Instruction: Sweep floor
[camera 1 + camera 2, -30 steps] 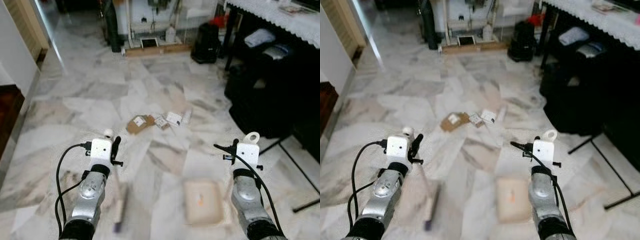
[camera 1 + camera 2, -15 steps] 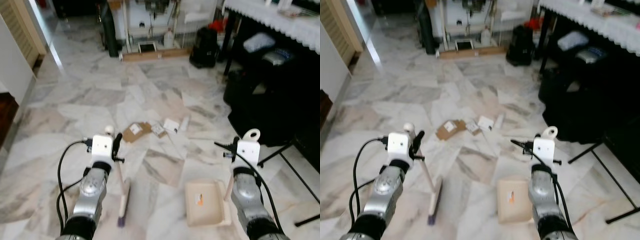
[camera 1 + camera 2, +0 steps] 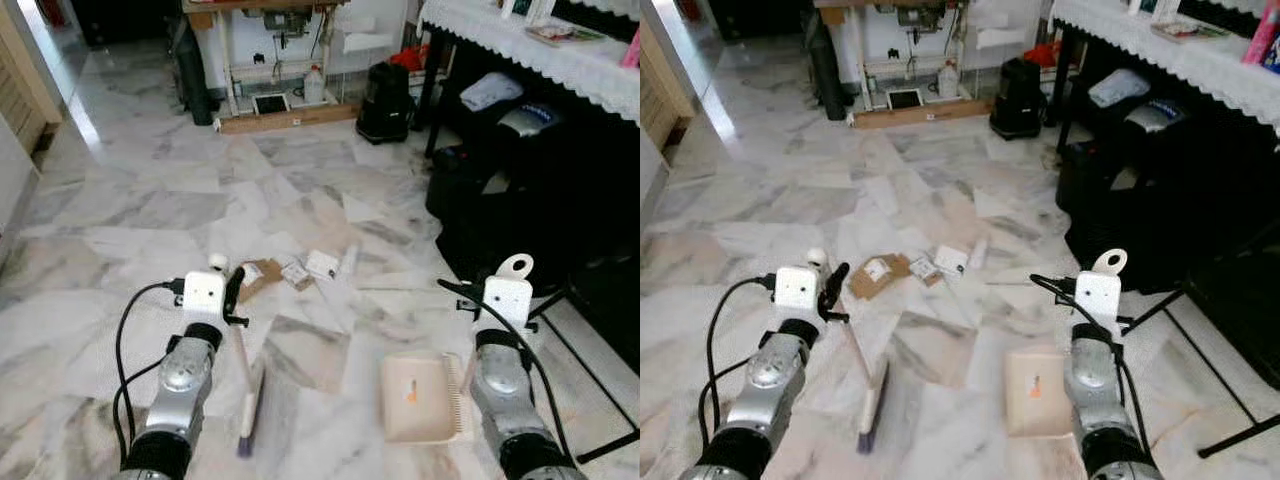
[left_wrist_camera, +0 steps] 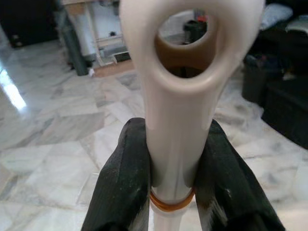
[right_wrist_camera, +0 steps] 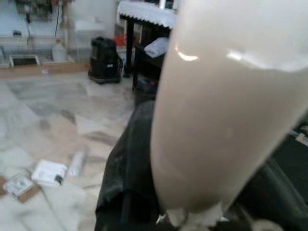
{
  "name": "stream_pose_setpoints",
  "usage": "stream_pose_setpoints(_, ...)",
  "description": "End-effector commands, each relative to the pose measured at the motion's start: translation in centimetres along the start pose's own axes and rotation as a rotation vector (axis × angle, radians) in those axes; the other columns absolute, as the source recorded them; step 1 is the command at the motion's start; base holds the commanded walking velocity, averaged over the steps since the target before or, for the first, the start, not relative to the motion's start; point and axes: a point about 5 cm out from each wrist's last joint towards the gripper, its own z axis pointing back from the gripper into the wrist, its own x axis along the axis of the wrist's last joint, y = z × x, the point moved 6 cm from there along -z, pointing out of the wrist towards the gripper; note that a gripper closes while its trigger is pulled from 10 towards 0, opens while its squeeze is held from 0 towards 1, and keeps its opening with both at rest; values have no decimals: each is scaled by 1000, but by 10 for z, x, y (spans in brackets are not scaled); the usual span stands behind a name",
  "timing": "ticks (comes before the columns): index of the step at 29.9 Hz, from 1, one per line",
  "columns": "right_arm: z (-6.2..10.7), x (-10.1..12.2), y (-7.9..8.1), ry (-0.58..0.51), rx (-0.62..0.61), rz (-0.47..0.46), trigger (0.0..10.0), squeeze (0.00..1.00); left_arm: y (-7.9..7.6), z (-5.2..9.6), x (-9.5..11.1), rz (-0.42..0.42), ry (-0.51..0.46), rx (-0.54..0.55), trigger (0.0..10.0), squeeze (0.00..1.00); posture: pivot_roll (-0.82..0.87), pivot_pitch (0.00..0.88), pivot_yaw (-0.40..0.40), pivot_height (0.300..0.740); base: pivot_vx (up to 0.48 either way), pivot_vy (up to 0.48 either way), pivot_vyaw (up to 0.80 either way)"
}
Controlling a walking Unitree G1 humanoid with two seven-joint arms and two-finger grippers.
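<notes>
The broom is clamped by its cream handle between the black fingers of the left gripper, just below the hanging eye; its bristle head is rested on the marble floor; the dustpan is held by its handle in the right gripper, its tray lying flat on the floor beside the broom. Both tools are judged light, stiff and rather slippery, best gripped high on their handles. The litter, cardboard and small packets, is seen just ahead of the broom; it should be pushed easily.
</notes>
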Motion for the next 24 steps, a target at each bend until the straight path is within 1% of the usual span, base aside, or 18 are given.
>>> stream_pose_setpoints(1,-4,9,-11,-35,-29,-12,10000,0,-5,-8,17,-5,-62,-12,10000,0,-107,0,15,740,296,0,-800)
stream_pose_setpoints(10,-4,12,-7,-45,-30,-19,10000,0,-3,-9,19,-13,-62,-18,10000,0,-65,0,29,740,296,0,0)
stream_pose_setpoints(14,-3,10,-3,-38,-13,-13,10000,0,-2,-10,22,-13,-72,-6,10000,0,-50,0,22,740,292,0,0)
stream_pose_setpoints(19,-4,12,-3,-44,-21,-21,10000,0,1,-8,20,-15,-71,4,10000,0,-42,0,17,740,285,0,0)
stream_pose_setpoints(24,-5,14,-2,-50,-13,-20,10000,0,2,-7,19,-14,-69,11,10000,0,-38,0,5,740,284,0,0)
